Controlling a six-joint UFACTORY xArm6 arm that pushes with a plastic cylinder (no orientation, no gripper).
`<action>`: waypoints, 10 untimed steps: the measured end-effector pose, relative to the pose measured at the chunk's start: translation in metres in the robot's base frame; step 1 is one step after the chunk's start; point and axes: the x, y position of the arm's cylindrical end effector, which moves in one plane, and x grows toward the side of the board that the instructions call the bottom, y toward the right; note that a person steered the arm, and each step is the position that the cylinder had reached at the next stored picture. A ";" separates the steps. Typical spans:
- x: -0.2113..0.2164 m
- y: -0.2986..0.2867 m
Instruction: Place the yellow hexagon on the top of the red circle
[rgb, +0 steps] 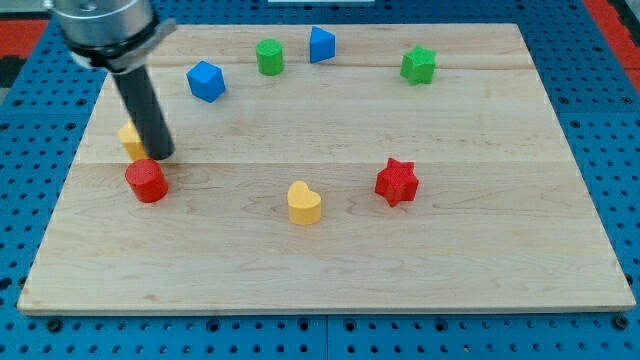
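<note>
Yellow hexagon just above red circle; tool tip crowds gap between.

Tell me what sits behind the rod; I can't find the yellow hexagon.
Behind my tip a yellow block peeks out on the view's left, just above the red circle. The rod covers the right part of it, so its shape can't be confirmed.

We are finding nothing readable: no text, labels, brands, numbers or signs are showing on anything around our tip or elsewhere in view.
</note>
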 end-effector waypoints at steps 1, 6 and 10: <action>0.023 -0.017; 0.108 -0.018; 0.015 -0.062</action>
